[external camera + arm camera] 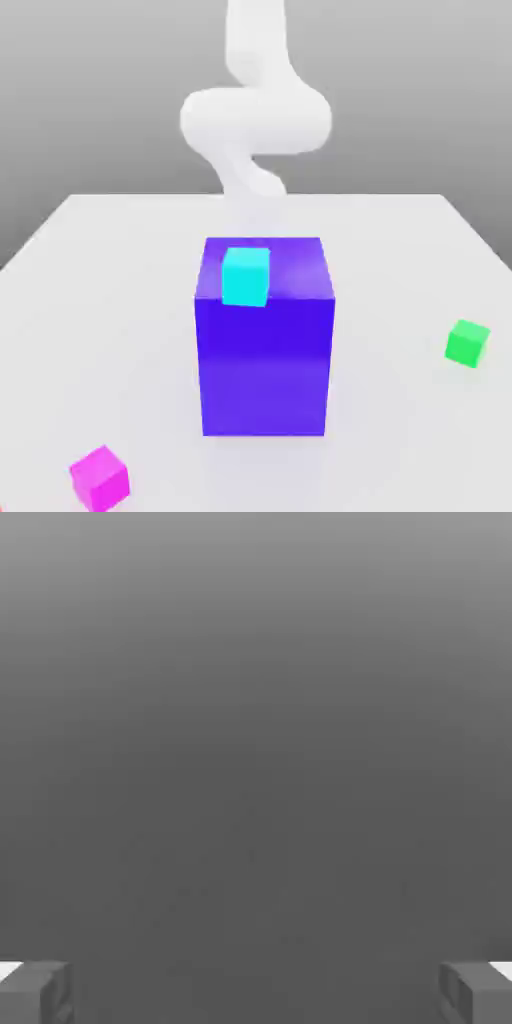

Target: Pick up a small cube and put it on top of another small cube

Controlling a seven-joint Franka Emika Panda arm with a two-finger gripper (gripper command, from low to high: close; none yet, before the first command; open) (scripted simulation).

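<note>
In the exterior view we see the white robot arm (256, 120) at the far side of the white table (120, 280), behind a big blue block (265, 345) that stands in the middle. A cyan cube (245, 276) sits on top of this block, near its front edge. The arm's end goes up out of the picture, so we cannot see the hand itself here. The small magenta cube (100, 476) lies on the table at the near corner on the exterior view's left, well apart from the arm and on the opposite side of the blue block from it. The small green cube (467, 343) lies on the table on the exterior view's right, also well apart from the arm and from the magenta cube.

In the hand view we see the gripper (256, 992) with its two grey fingertips (35, 992) standing wide apart. Nothing is between them. Behind them there is a plain grey background.
</note>
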